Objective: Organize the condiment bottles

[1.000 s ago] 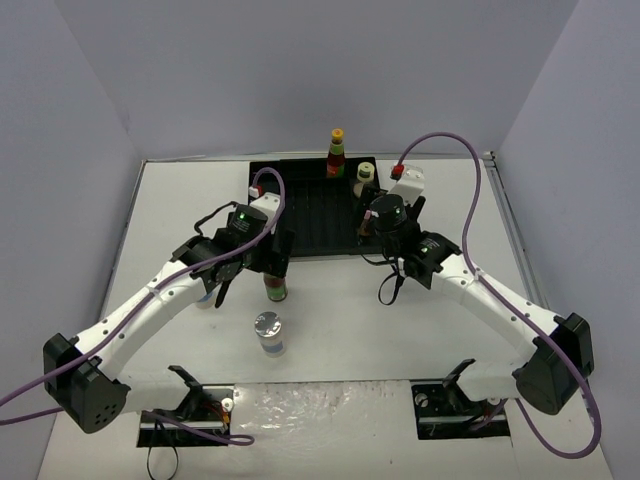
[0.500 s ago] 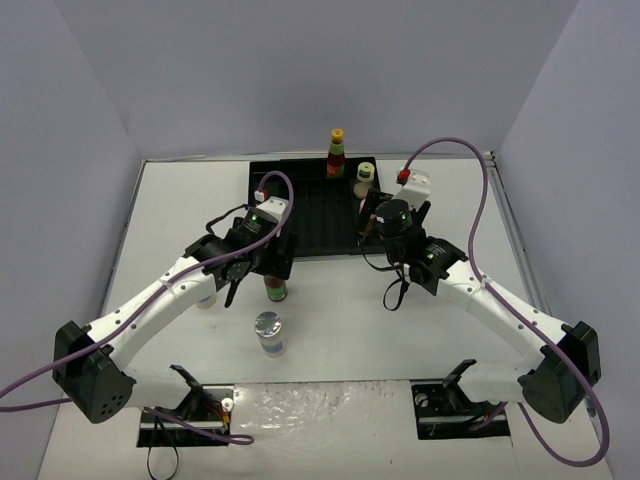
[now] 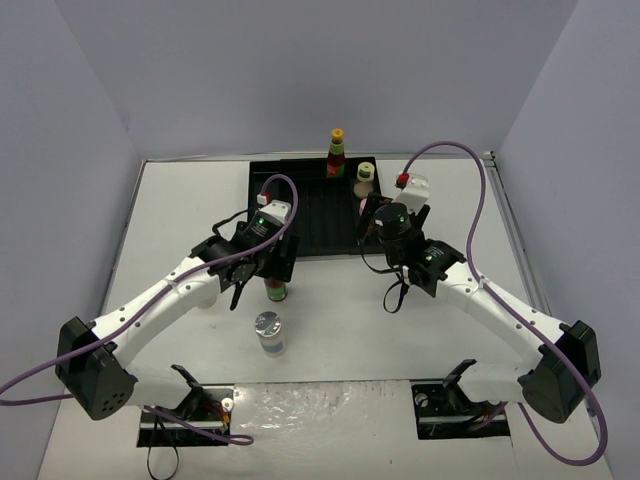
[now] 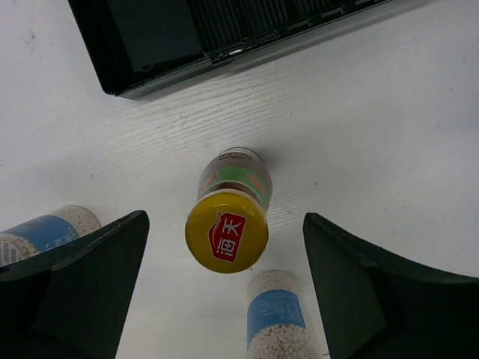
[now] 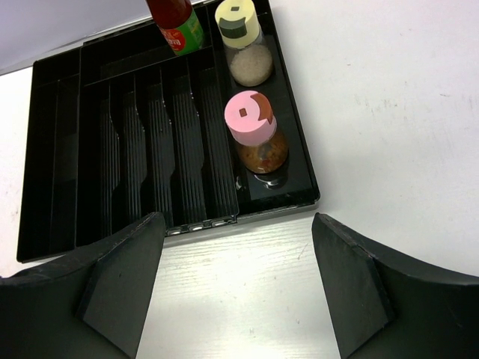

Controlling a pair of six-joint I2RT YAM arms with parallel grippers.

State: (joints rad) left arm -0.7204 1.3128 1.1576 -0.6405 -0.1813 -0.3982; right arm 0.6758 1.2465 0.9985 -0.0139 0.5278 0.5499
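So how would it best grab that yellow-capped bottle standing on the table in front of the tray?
Probably straight down from above, pinching the body just under the yellow cap. The bottle stands upright and is slim, with bare table on both sides for the fingers.

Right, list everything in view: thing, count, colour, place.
Tray: one, black, far middle of table.
Red-green bottle: one, orange cap, tray's far edge.
Cream bottle: one, yellow cap, tray's right compartment.
Pink-capped bottle: one, same compartment, nearer.
Yellow-capped bottle: one, green-labelled, on table before tray.
Blue-labelled jars: two, clear, on table near it.
Left tool: one, black, open astride yellow-capped bottle.
Right tool: one, black, open, over tray's near right corner.
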